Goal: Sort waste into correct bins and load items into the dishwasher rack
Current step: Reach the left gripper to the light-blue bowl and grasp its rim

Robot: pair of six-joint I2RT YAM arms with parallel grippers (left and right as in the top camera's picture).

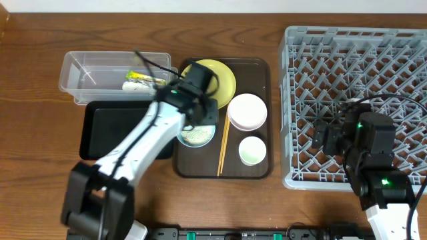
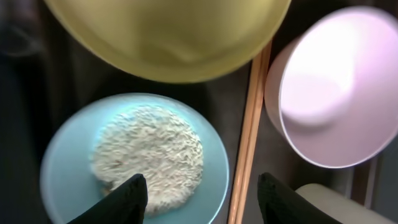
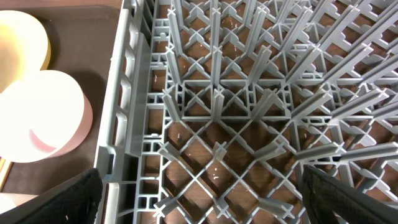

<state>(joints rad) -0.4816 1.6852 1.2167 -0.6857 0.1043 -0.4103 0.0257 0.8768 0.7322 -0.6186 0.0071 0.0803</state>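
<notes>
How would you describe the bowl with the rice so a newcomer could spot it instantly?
Find the dark brown tray left of the big grey rack. In its near-left corner, left of the chopsticks, sits the light blue bowl. It is the only blue dish and the only one holding rice; the white bowl and cup across the chopsticks look empty.

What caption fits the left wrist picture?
Open left gripper over rice in the blue bowl, beside chopsticks and a white bowl.
</notes>
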